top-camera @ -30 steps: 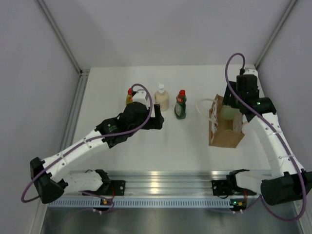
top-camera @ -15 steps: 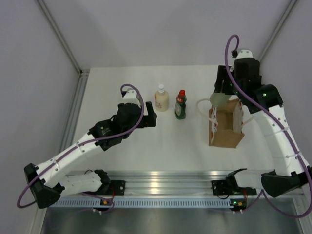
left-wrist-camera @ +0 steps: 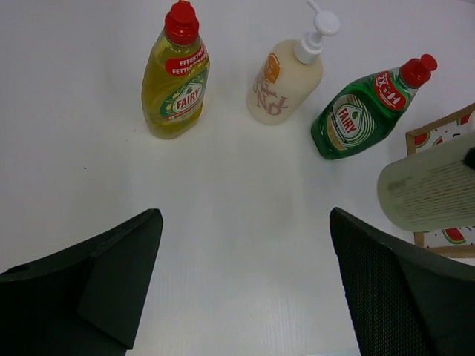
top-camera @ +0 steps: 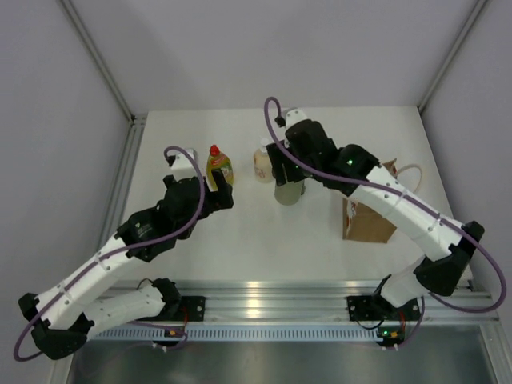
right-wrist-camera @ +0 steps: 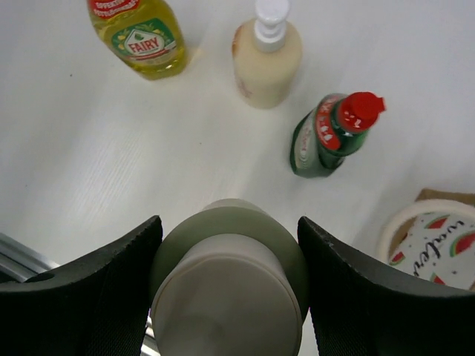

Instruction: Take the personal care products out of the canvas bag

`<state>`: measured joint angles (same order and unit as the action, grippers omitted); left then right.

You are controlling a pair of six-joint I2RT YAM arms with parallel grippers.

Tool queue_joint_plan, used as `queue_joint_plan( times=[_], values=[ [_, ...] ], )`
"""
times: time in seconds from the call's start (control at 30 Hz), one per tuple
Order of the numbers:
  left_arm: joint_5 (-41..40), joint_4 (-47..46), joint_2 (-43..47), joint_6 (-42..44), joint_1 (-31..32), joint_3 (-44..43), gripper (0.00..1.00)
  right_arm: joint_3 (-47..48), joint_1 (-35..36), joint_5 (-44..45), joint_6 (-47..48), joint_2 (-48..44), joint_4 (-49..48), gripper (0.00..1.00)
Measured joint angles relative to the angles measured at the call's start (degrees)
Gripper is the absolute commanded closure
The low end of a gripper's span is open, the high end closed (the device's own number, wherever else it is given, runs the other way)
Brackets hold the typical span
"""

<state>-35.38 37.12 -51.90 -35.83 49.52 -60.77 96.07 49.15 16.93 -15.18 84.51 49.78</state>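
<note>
Step in hand: judged to be the set-down of the fourth bottle, since three stand on the table (top-camera: pixel 248 240) and the last one hangs in a gripper, outside the bag.
Right gripper (right-wrist-camera: pixel 228 226): its two fingers are clamped on the sides of the pale grey-beige bottle (right-wrist-camera: pixel 226 289), which hangs above the table near the dark green bottle (right-wrist-camera: pixel 326 137).
Left gripper (left-wrist-camera: pixel 245 219): fingers spread wide apart with nothing between them, hovering on the near side of the bottle row.
Bottles on the table: the yellow bottle (left-wrist-camera: pixel 174 78), the cream bottle (left-wrist-camera: pixel 286 81) and the dark green one stand upright in a row, each apart from its neighbour.
Canvas bag (top-camera: pixel 370 218): upright at the right of the table, well apart from the yellow bottle (whether anything is left inside cannot be seen).
Next move: probably to lower the held bottle onto bare table beside the dark green one without knocking it, then part the fingers.
What the overhead view shows: both arms and part of the bag, but the right arm hides the dark green bottle.
What the left wrist view adds: the row with labels readable, and the held bottle lying tilted at the right edge, in front of the bag's printed panel.
What the right wrist view adds: the grip itself, seen from above, and the bag's white handle (right-wrist-camera: pixel 397 219) at the lower right.
</note>
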Motion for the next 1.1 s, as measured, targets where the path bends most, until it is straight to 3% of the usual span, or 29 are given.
queue_joint_plan(
  times=[0.3,0.67,0.8,0.87,0.97,1.0,1.07,1.1],
  values=[
    [1.14,4.50,7.45,1.60,-0.04,0.37,0.02,-10.25,3.72,-1.75,0.74,6.84,-16.35,1.00],
    [3.43,7.15,9.27,5.60,-0.04,3.80,0.02,-16.83,3.74,-0.24,3.63,15.26,-27.71,1.00],
    [3.69,7.76,8.61,5.97,-0.04,5.46,0.02,-18.18,3.74,-0.35,3.65,16.68,-30.71,0.96],
    [3.91,7.85,8.50,6.01,-0.04,5.68,0.02,-19.58,3.69,-0.72,3.61,16.94,-32.98,0.91],
    [4.07,7.89,8.57,5.99,-0.04,5.70,0.02,-21.40,3.56,-1.68,3.37,17.03,-35.30,0.74],
    [4.09,7.89,8.55,5.99,-0.04,5.70,0.02,-21.70,3.54,-1.90,3.19,17.16,-35.63,0.57],
    [4.24,7.89,8.55,5.99,-0.04,5.73,0.02,-22.21,3.56,-2.10,3.17,17.38,-36.54,0.46],
    [4.26,7.89,8.55,6.01,-0.04,5.73,0.02,-22.25,3.54,-2.21,3.10,17.38,-36.72,0.35]
  ],
)
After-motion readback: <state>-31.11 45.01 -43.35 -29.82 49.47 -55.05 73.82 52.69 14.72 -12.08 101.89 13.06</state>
